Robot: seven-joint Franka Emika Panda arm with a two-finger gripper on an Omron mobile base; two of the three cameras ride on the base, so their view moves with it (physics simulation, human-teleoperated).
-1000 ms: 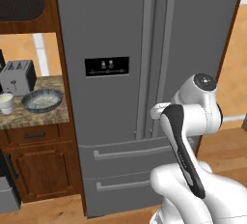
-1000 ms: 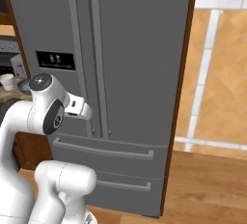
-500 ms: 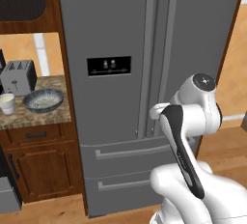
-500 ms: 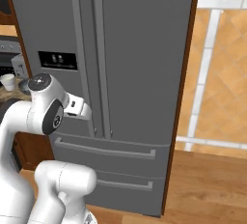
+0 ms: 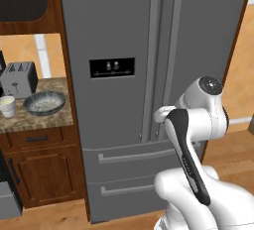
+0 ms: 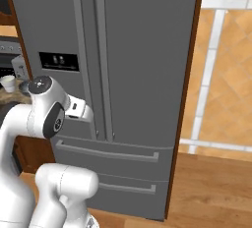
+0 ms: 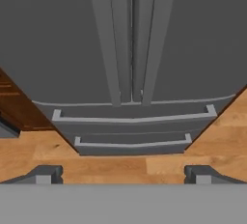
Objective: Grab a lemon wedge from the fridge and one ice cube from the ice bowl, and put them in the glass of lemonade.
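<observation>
Gripper [image 7: 123, 174] jaws spread wide, empty, facing closed fridge [image 7: 62, 49] at 12 o'clock; dispenser panel [image 5: 112, 68] markings illegible.

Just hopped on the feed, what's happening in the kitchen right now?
The white arm is facing the tall grey French-door fridge, whose doors and two bottom drawers are all shut. Its gripper is open and empty, with the dark fingers spread wide, aimed at the long vertical handles but not touching them. On the speckled stone counter to the left sit the wide grey-blue speckled ice bowl, the small whitish glass of lemonade and a silver toaster, all untouched.
</observation>
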